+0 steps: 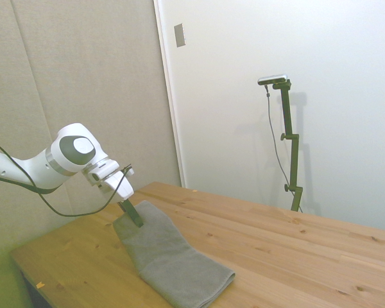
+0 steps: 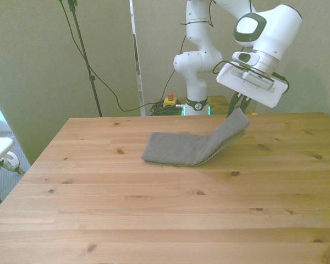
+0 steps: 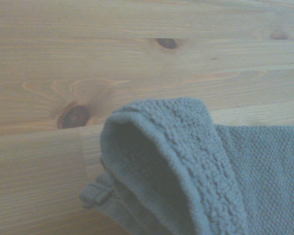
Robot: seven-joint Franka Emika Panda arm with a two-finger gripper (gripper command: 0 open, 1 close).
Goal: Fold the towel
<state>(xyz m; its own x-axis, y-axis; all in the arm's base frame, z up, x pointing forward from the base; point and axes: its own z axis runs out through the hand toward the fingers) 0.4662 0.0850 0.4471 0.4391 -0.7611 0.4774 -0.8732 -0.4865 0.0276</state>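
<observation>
Wide table of pale knotty pine planks [image 2: 154, 220] filling the lower half of the front view, grain running side to side. Above its far edge, at about one o'clock in that view, bulky white jointed robot arm [image 2: 264, 33] leaning in over the boards; in the side view, the same arm [image 1: 64, 157] coming in at nine o'clock, black cable looping beneath it.

Next down in size — plain grey terry-cloth towel [image 2: 192, 146], a thick layered rectangle. Most of it flat on the wood, near the centre of the front view. One end raised off the planks, climbing toward two o'clock up to the wrist. In the side view, towel [image 1: 170, 256] stretched from about six o'clock up toward the arm, its upper end [image 1: 131, 221] hitched up.

Smallest — dark two-finger gripper [image 1: 132, 213] under the white wrist plate, closed down on that raised end, cloth pinched between slim fingers with no gap visible; in the front view, gripper [image 2: 237, 105] just above the lifted corner.

Up close from the wrist: rolled, looped hem of the towel [image 3: 186, 166] hanging clear above bare planks, two dark knots in the wood beyond.
</observation>
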